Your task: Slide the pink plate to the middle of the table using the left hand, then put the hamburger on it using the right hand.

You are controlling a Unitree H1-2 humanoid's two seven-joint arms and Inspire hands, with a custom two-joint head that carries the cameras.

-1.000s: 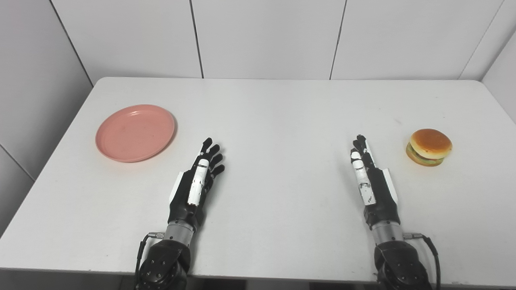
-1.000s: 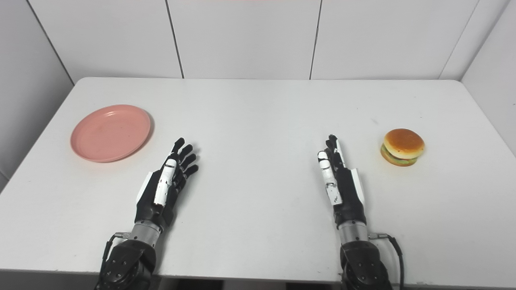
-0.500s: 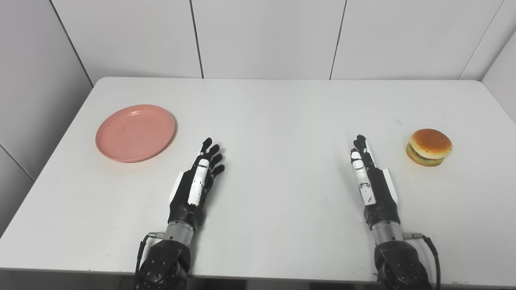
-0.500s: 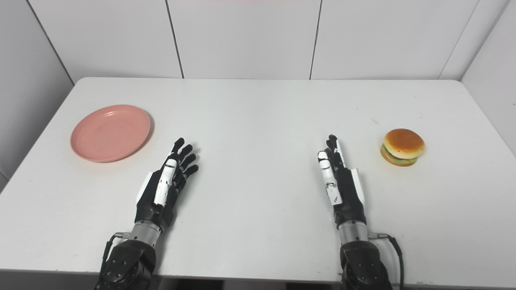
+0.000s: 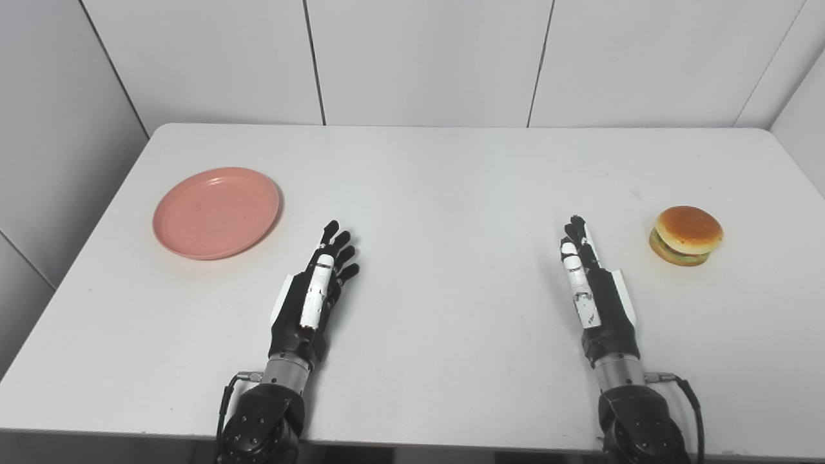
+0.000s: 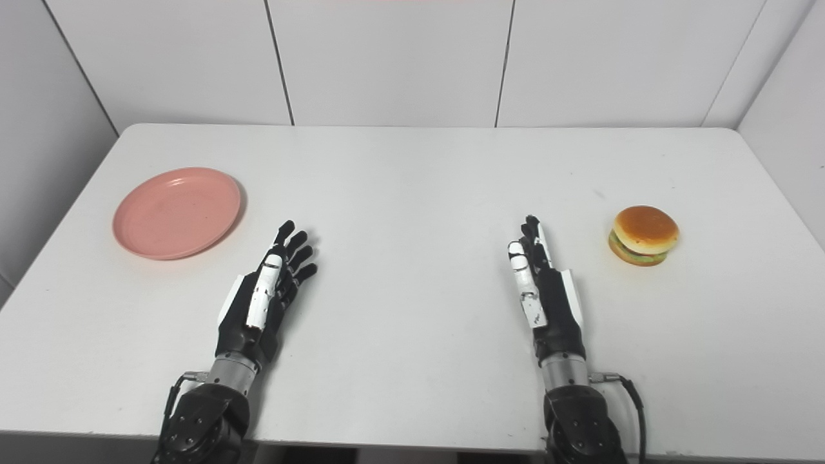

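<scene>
- The white table (image 5: 451, 174) carried two items: a pink plate (image 5: 216, 212) at the left side and a hamburger (image 5: 686, 235) at the right side, well apart from each other.
- The pink plate lay flat near the table's left edge, with nothing on it.
- The hamburger sat upright on the bare table top, bun uppermost.
- The left hand (image 5: 314, 293) was over the table near the front edge, to the right of the plate and nearer the camera, not touching it. Its fingers (image 5: 339, 241) were extended and slightly spread, released, grasping nothing.
- The right hand (image 5: 590, 290) was held edge-on over the table, to the left of the hamburger and clear of it. Its fingers (image 5: 575, 231) were straight and held together, released, holding nothing.
- The table's middle lay between the two hands.
</scene>
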